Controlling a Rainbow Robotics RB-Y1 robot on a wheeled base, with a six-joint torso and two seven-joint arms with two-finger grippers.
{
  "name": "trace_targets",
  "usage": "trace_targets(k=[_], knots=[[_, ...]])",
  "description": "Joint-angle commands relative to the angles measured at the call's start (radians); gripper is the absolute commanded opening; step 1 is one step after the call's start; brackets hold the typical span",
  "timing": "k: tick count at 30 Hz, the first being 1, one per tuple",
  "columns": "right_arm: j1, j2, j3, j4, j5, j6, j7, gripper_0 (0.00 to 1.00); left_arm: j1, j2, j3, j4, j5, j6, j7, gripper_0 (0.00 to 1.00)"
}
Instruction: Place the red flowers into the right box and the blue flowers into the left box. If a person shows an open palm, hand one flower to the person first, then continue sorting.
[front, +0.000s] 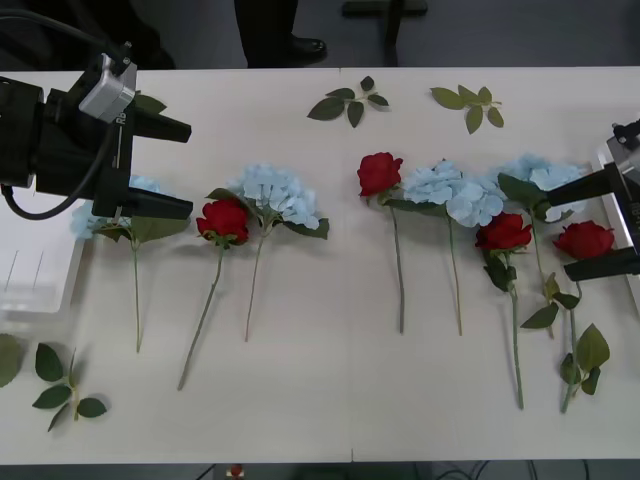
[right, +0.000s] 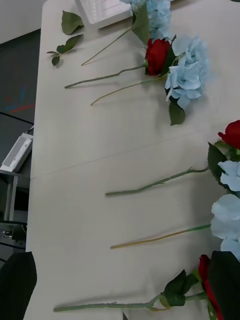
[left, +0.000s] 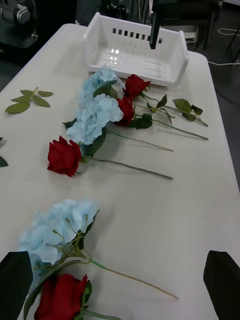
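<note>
Both grippers open and empty: left gripper (front: 175, 170) over the leftmost blue hydrangea (front: 100, 215) beside the left box (front: 35, 275), right gripper (front: 590, 225) over the rightmost red rose (front: 584, 240) by the right box (front: 612, 195); heads overlap, so a grab may snag the neighbouring bloom

Left gripper (front: 178, 168) hung at the left side, wrist and black arm reaching in from the left edge, fingers (front: 165, 127) spread wide apart and pointing rightward, holding nothing. Right gripper (front: 592, 226) sat at the far right edge, fingers (front: 588, 184) also parted, pointing leftward, empty. Both arms held well above the table, tilted downward.
</note>
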Motion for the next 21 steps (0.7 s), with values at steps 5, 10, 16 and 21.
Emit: trace_targets(k=[5,10,16,21], knots=[[0.015,-0.125,0.032,0.008,-0.078,-0.018,0.025,1.0,0.023,-0.047,-0.006,0.006,-0.001,0.012,0.048,1.0],[0.018,-0.183,0.033,0.008,-0.017,-0.04,0.025,1.0,-0.017,-0.042,0.025,0.006,-0.041,0.038,0.137,1.0],[0.052,-0.226,0.036,0.008,0.109,-0.107,0.025,1.0,0.012,-0.042,0.065,0.001,-0.199,0.036,0.503,1.0],[0.087,-0.232,0.036,0.008,0.228,-0.164,-0.232,1.0,0.115,-0.042,0.063,-0.119,-0.515,-0.008,0.85,1.0]])
